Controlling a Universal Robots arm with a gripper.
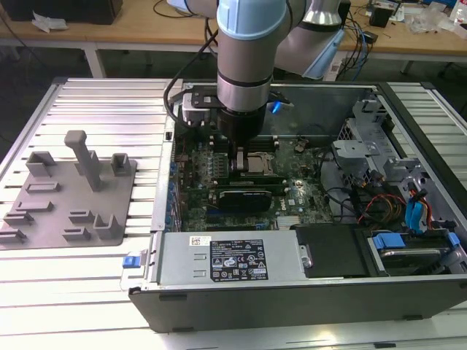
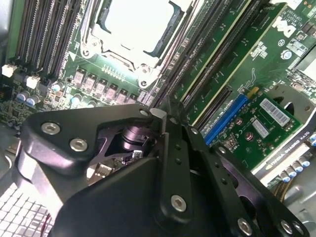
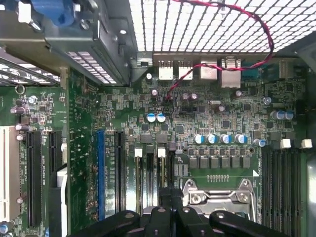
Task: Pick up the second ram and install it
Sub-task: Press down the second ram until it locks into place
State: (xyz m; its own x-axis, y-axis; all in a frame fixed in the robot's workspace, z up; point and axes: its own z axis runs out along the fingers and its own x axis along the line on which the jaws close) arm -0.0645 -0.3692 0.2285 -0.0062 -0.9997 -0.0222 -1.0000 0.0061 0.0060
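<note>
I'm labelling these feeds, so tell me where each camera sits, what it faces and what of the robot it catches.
Exterior view: off the arm, above, looking down on the open PC case and grey tray; shows the arm down to its gripper.
First wrist view: on the arm, facing the motherboard; gripper at the edge.
Second wrist view: on the arm, facing the board, gripper in front.
Both wrist views share the CPU socket.

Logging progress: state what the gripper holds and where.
Cannot be told: the gripper sits low over the memory slots beside the CPU socket, its hold hidden.
</note>
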